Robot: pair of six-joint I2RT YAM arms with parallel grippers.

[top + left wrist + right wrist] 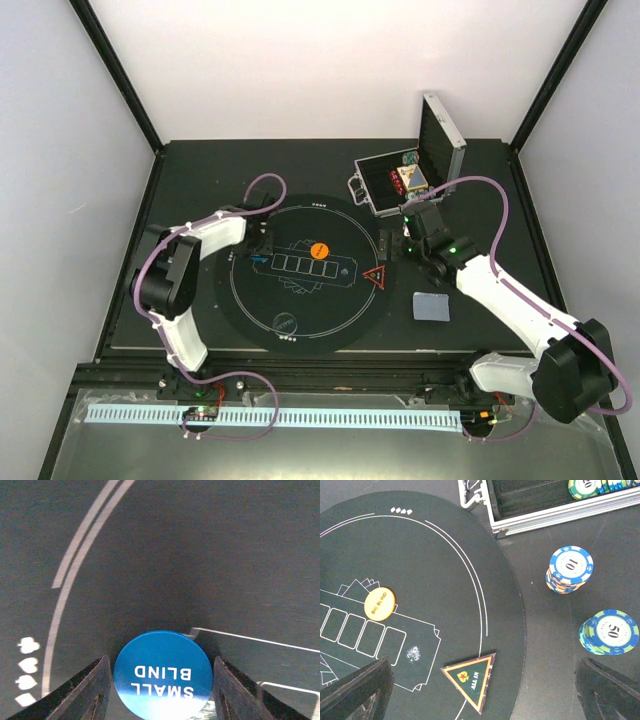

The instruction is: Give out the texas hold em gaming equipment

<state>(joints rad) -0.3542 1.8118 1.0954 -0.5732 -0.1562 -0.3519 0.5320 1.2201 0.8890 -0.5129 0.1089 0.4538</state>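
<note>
Blue disc: smooth, glossy, plastic by the look; near edge washed out by glare.
Mat: matt black, fine brushed grain, cloth-like; white lines printed flat.
Orange disc: smooth, soft sheen.
Triangle marker: smooth face, slight gloss.
Case: silver metal, ribbed rim, satin shine.
Chip stack marked 10 and chip stack marked 50: smooth, dull sheen, printed centres.
Table: matt black, smooth.

blue disc: reads "SMALL BLIND", held in left gripper just over mat at left end of printed boxes | orange disc: "BIG BLIND", flat on boxes' far edge | red-edged triangle: "ALL IN", flat at mat's right rim | blue chip stacks, one marked 10, one marked 50: upright on table right of mat | grey-blue cards: backs up, off mat
</note>
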